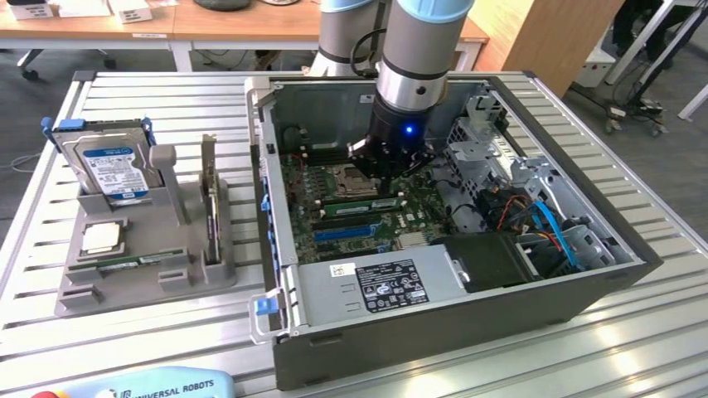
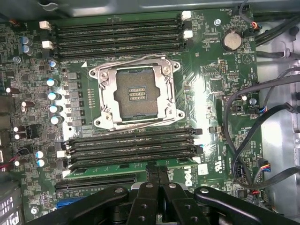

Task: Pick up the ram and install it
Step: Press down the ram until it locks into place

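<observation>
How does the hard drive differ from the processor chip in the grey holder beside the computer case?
Pose: the hard drive stands upright on its edge, while the processor chip lies flat.
Size: the hard drive is clearly larger than the processor chip.
Look: the hard drive carries a blue and white label; the processor chip is a plain silver square.
Shared: both sit in the grey holder, outside the computer case, on the exterior view's left.
</observation>
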{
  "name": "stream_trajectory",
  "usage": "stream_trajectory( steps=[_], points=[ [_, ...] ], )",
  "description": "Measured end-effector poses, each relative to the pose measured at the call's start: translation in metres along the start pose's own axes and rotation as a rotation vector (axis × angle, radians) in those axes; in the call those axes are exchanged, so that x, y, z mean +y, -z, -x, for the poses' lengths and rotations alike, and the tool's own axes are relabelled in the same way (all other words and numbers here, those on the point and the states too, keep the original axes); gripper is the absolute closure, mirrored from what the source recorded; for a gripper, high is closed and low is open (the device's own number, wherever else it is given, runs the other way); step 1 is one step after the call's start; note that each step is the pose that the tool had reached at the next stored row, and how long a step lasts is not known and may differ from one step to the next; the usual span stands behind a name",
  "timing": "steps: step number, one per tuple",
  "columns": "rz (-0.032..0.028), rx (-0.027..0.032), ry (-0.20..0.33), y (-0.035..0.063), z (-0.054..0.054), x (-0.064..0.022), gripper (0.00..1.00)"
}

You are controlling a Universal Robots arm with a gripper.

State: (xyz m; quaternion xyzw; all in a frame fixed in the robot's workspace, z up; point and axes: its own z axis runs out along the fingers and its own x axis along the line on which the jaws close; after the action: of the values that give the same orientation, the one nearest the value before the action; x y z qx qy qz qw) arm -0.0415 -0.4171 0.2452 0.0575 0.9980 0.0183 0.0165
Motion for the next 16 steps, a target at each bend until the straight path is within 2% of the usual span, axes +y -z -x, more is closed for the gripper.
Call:
stream_trajectory(
  steps=[3, 11, 16],
  points=[
    [-0.0003, 0.0034, 0.0, 0.0002, 0.0, 0.0, 0.9],
    [-0.0003, 0.0037, 0.004, 0.0003, -0.0016, -0.0001, 0.9],
    [0.0009, 0.0051, 0.041, 0.0003, -0.0024, -0.0002, 0.9]
  ],
)
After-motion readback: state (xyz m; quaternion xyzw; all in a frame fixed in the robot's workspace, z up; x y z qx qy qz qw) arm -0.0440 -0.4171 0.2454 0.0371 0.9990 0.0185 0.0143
